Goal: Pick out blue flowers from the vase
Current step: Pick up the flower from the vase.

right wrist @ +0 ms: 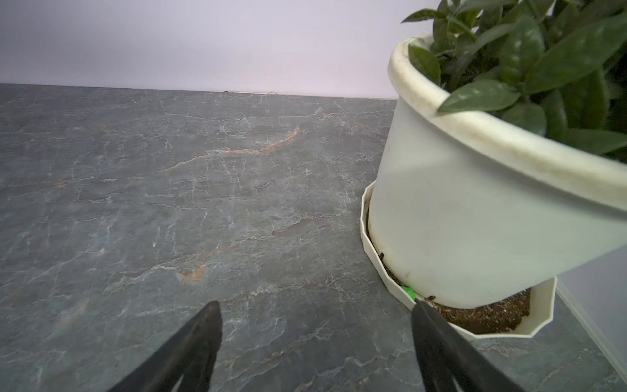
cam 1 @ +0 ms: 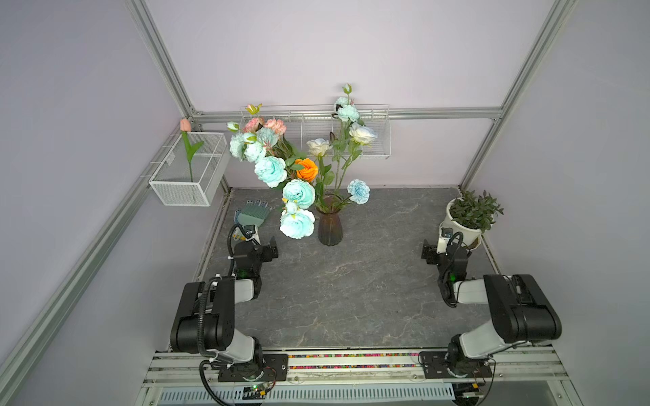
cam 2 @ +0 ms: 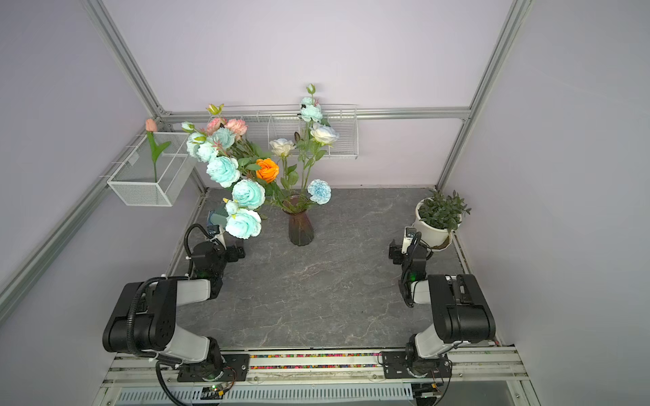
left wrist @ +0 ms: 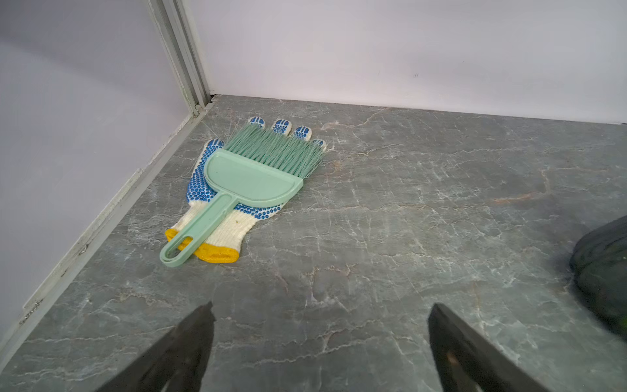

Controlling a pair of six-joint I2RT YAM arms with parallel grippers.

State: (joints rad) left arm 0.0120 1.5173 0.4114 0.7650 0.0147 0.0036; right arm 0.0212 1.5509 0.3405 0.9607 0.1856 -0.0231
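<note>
The vase [cam 1: 330, 228] [cam 2: 300, 228] is dark ribbed glass and stands upright at the back middle of the grey slab. Blue flowers [cam 1: 270, 171] [cam 2: 223, 171] with ruffled aqua heads lean out of it to the left, one low head [cam 1: 297, 223] hanging beside the vase. A smaller blue flower [cam 1: 358, 191] sits to its right, and pale ones [cam 1: 347, 112] rise at the back. My left gripper [left wrist: 320, 305] is open and empty, low at the left of the vase. My right gripper [right wrist: 315, 302] is open and empty, far right.
An orange rose [cam 1: 306, 169] and pink carnations [cam 1: 267, 124] share the vase. A green hand brush [left wrist: 251, 176] lies on a dotted glove [left wrist: 224, 234] ahead of the left gripper. A white plant pot [right wrist: 475, 210] in its saucer stands beside the right fingers. Wire baskets [cam 1: 190, 168] hang on the walls.
</note>
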